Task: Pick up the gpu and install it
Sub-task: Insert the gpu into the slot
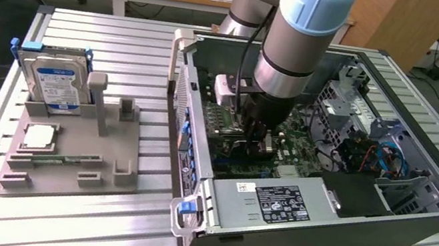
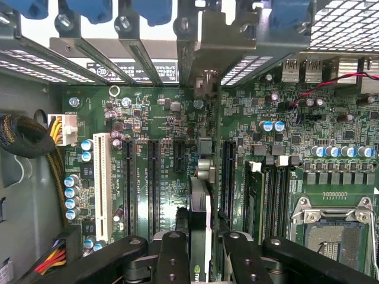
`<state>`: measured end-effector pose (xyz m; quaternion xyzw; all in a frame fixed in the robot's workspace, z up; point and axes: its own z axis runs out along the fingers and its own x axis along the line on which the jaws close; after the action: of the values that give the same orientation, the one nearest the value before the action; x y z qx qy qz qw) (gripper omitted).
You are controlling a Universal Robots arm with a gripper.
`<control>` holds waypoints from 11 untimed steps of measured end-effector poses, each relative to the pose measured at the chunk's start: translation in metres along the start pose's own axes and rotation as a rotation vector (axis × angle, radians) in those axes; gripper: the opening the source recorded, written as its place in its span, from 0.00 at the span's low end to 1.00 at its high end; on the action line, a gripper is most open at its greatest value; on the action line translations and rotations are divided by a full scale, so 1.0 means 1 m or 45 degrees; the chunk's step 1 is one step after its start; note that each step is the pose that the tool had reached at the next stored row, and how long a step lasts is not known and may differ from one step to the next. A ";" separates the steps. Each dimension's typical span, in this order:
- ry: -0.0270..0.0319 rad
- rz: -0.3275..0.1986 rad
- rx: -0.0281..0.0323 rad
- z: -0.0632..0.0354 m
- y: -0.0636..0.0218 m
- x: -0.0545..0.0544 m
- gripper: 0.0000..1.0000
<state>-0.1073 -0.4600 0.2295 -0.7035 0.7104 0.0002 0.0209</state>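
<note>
My gripper (image 1: 254, 136) reaches down inside the open computer case (image 1: 419, 222), just above the green motherboard (image 1: 293, 143). It is shut on the gpu (image 2: 201, 204), which appears edge-on between the two black fingers (image 2: 173, 255) in the wrist view. The card's silver bracket (image 2: 206, 53) points at the rear slot openings of the case. The card's lower edge lies along the motherboard between the black expansion slots (image 2: 153, 183) and another black slot (image 2: 228, 177). I cannot tell whether it is seated. In the exterior view the gpu (image 1: 242, 147) shows as a dark piece under the gripper.
On the exterior view's left a grey fixture (image 1: 103, 167) holds a silver hard drive (image 1: 55, 82), a memory stick (image 1: 69, 157) and a chip (image 1: 38, 136). Inside the case are the power supply (image 1: 277, 204), drive cages (image 1: 357, 110), a cable bundle (image 2: 26, 139) and the CPU socket (image 2: 334, 234).
</note>
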 end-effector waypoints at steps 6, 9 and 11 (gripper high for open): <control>-0.0001 0.000 0.0000 -0.0001 0.0000 0.000 0.27; -0.0012 0.001 0.0010 -0.0019 0.0001 0.000 0.33; -0.0005 0.000 0.0018 -0.0057 -0.0002 0.000 0.33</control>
<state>-0.1073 -0.4599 0.2352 -0.7034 0.7104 -0.0002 0.0216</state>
